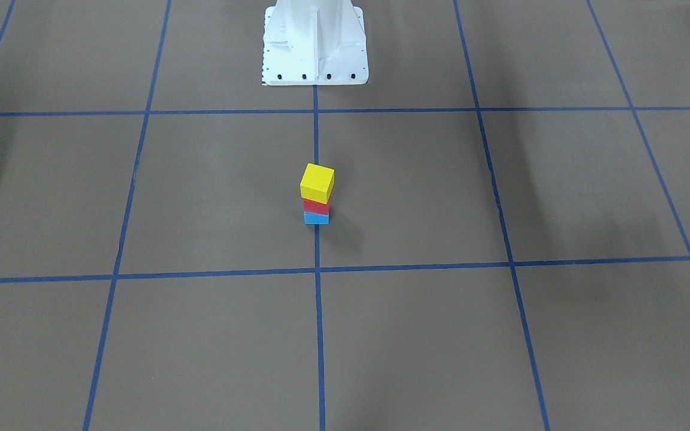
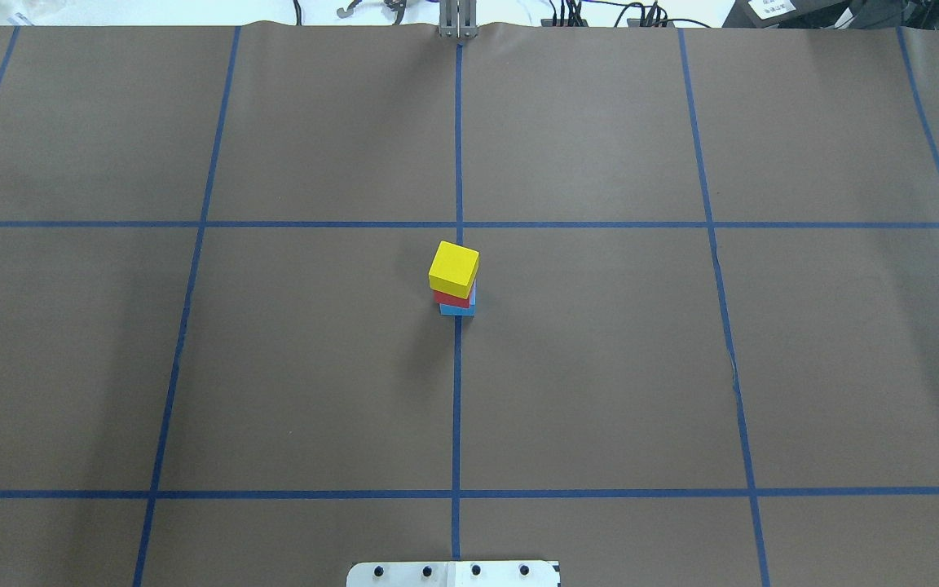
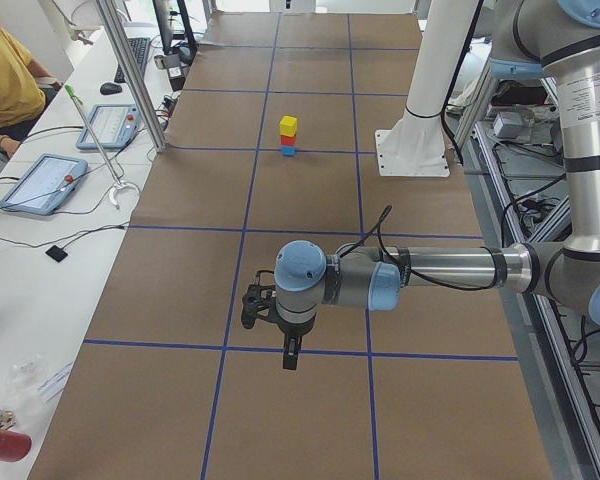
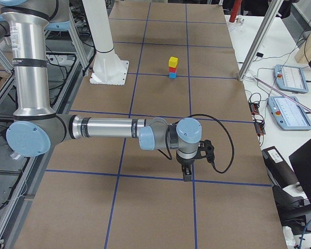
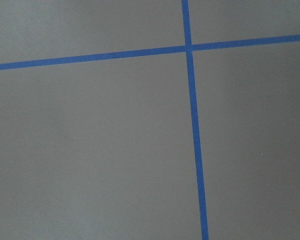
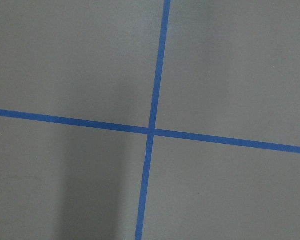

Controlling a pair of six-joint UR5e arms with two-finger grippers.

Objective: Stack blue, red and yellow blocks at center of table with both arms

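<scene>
A yellow block [image 1: 317, 182] sits on a red block [image 1: 316, 207], which sits on a blue block [image 1: 316, 218], as one stack at the table's center on a blue tape line. The stack also shows in the overhead view [image 2: 453, 267], turned a little at the top. My left gripper [image 3: 291, 355] shows only in the exterior left view, far from the stack over a tape line; I cannot tell if it is open or shut. My right gripper [image 4: 187, 174] shows only in the exterior right view, equally far away; I cannot tell its state. Both wrist views show only bare table.
The white robot pedestal [image 1: 315, 48] stands at the table's edge behind the stack. A side bench with tablets [image 3: 42, 180] and a seated person [image 3: 5, 80] runs along the operators' side. Blue tape lines [image 2: 457, 408] form a grid on the brown table.
</scene>
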